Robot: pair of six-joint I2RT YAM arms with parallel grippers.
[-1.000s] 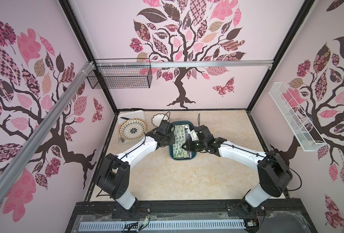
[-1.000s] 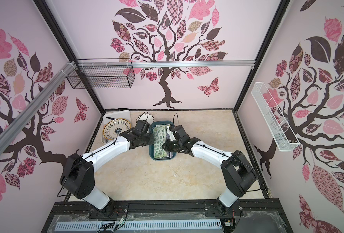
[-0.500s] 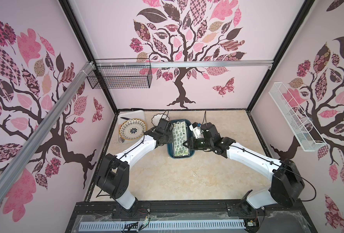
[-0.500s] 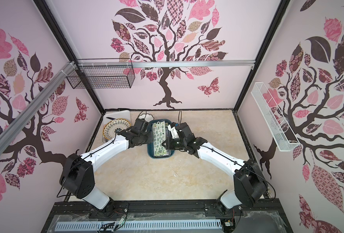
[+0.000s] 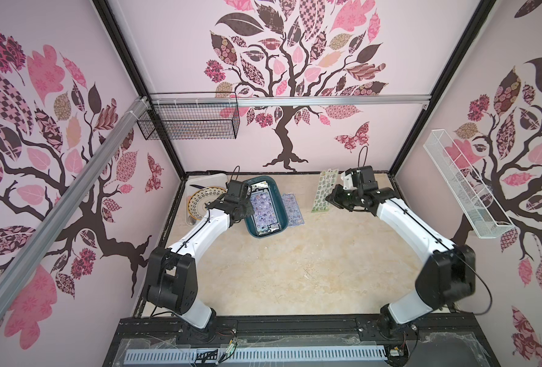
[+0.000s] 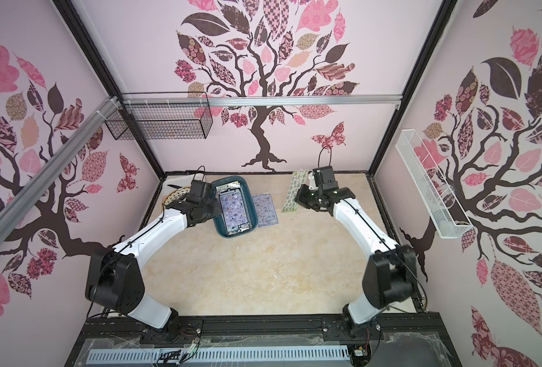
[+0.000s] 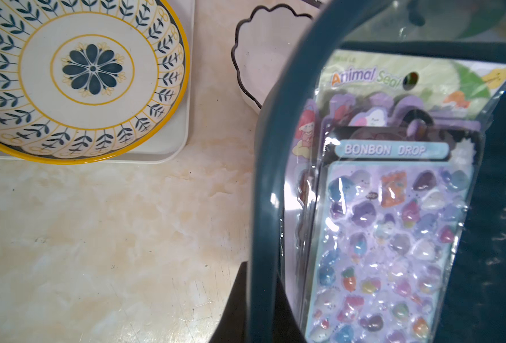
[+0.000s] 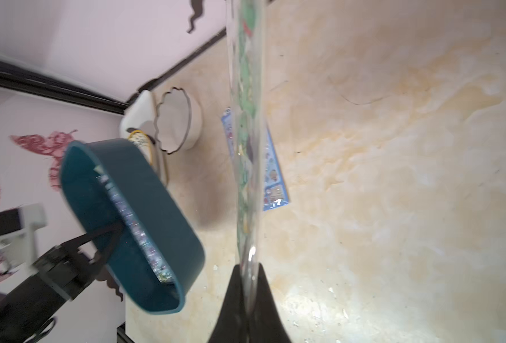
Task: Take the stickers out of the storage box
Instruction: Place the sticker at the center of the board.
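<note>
Green sticker sheet (image 5: 324, 187), seemingly, inside right gripper (image 8: 250, 268)

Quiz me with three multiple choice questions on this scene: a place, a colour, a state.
1. The blue sticker sheet lies, relative to the storage box: A inside it; B on the table beside it; C under it.
2. The held sheet in the right gripper is: A green; B pink; C yellow.
3. The left gripper is: A open; B shut, empty; C shut on the box wall.
Answers: B, it lies flat on the table; A, green print shows in the grip; C, it clamps the rim.
</note>
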